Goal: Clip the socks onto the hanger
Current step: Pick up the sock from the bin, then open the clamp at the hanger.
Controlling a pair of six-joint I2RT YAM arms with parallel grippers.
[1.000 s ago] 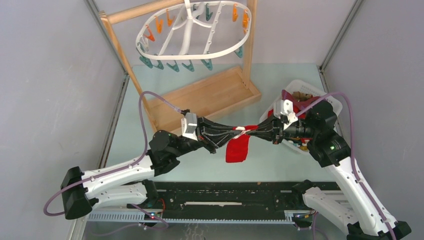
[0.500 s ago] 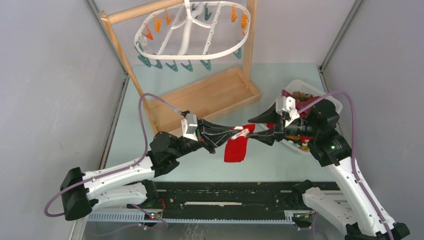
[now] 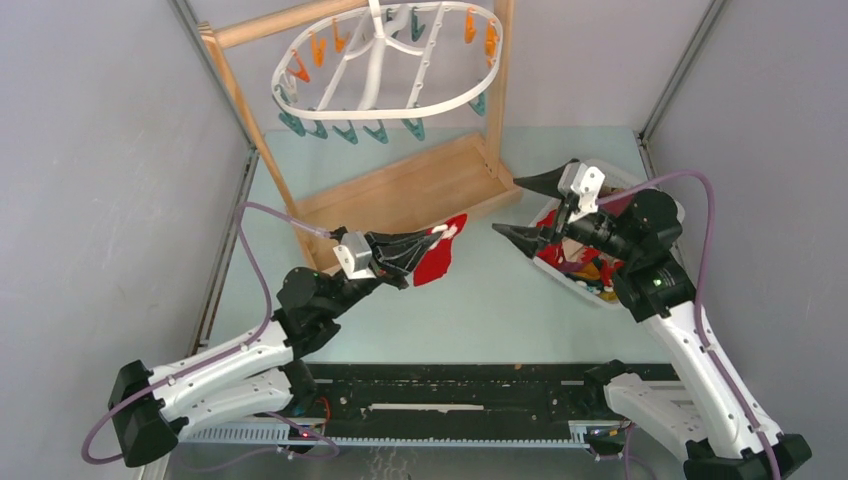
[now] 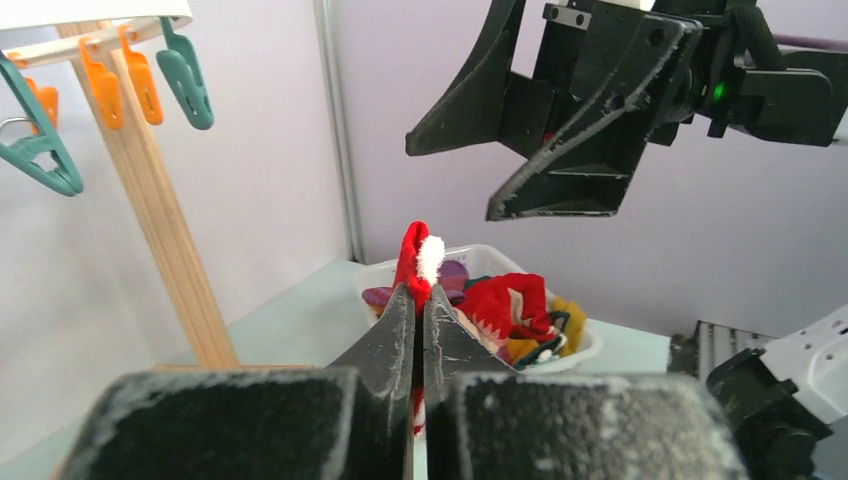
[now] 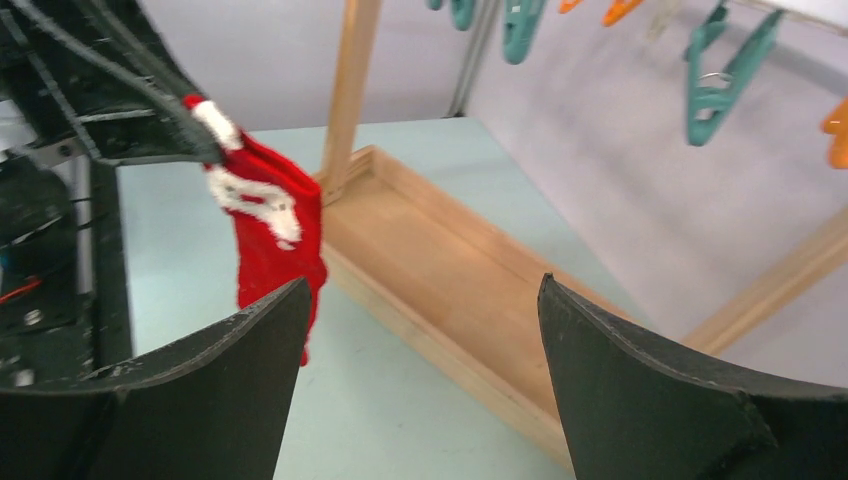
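Red sock (image 3: 438, 262), limp and light, hangs by its white-trimmed edge from the clenched left gripper (image 3: 428, 239); right gripper (image 3: 507, 205), at three o'clock, stands released.

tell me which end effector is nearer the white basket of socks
Right. The right end effector hangs open just beside the white basket; the left end effector, shut on the red sock, sits farther off by the wooden tray.
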